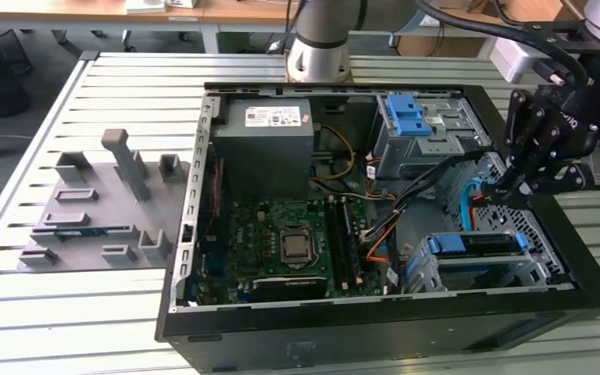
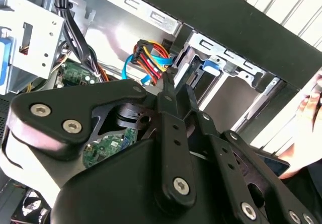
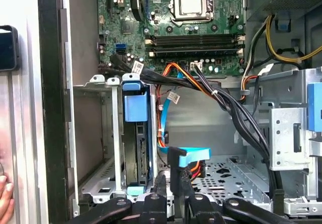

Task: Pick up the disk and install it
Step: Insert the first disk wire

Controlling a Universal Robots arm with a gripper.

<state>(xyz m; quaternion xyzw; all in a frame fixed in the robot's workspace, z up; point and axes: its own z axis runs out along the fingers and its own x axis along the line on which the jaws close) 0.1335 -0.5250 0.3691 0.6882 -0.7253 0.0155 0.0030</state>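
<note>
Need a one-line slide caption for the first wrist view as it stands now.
Black gripper low inside the open computer case, beside the blue-framed black disk standing in its metal bay.

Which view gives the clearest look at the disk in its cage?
The first wrist view: the disk stands edge-on in the metal cage, blue carrier toward the camera. The exterior view shows it from above, seated in the cage. The second wrist view shows the gripper over cables, with cage metal behind.
</note>
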